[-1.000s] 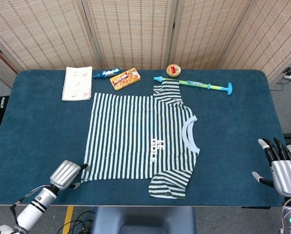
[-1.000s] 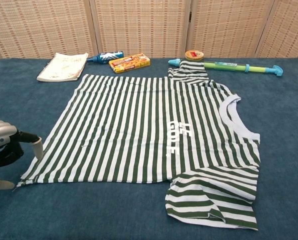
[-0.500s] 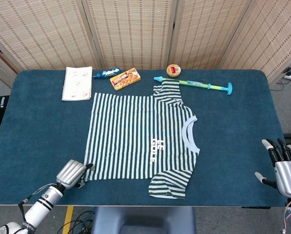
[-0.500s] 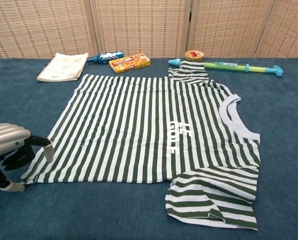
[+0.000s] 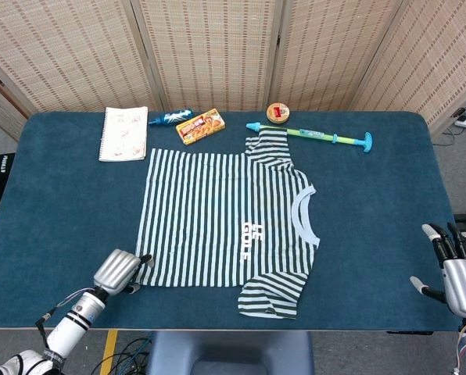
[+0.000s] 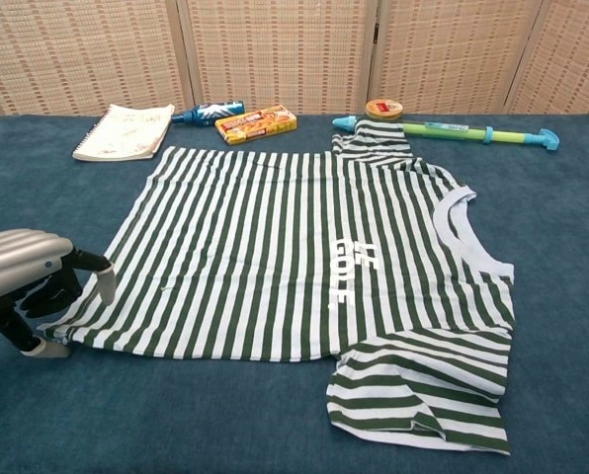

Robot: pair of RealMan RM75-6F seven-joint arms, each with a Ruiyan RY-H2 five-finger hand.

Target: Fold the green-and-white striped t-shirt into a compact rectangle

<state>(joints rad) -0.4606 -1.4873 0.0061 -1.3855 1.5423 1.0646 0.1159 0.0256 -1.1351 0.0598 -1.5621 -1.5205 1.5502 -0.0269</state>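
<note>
Left hand (image 6: 33,286) isn't yet pinched on the t-shirt (image 5: 225,223) hem corner, right hand (image 5: 456,269) spread idle; I'd pinch, then lift gently, keeping that edge straight.

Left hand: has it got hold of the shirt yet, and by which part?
It cannot be told for sure. The left hand is at the t-shirt's near hem corner, fingers over the edge, but a closed pinch isn't clearly visible. The right hand holds nothing.

A staged test room, not a home. Woven folding screens (image 5: 217,47) wall off a blue-carpeted bench (image 5: 61,211). Loose cables (image 5: 131,348) lie on the floor below.
</note>
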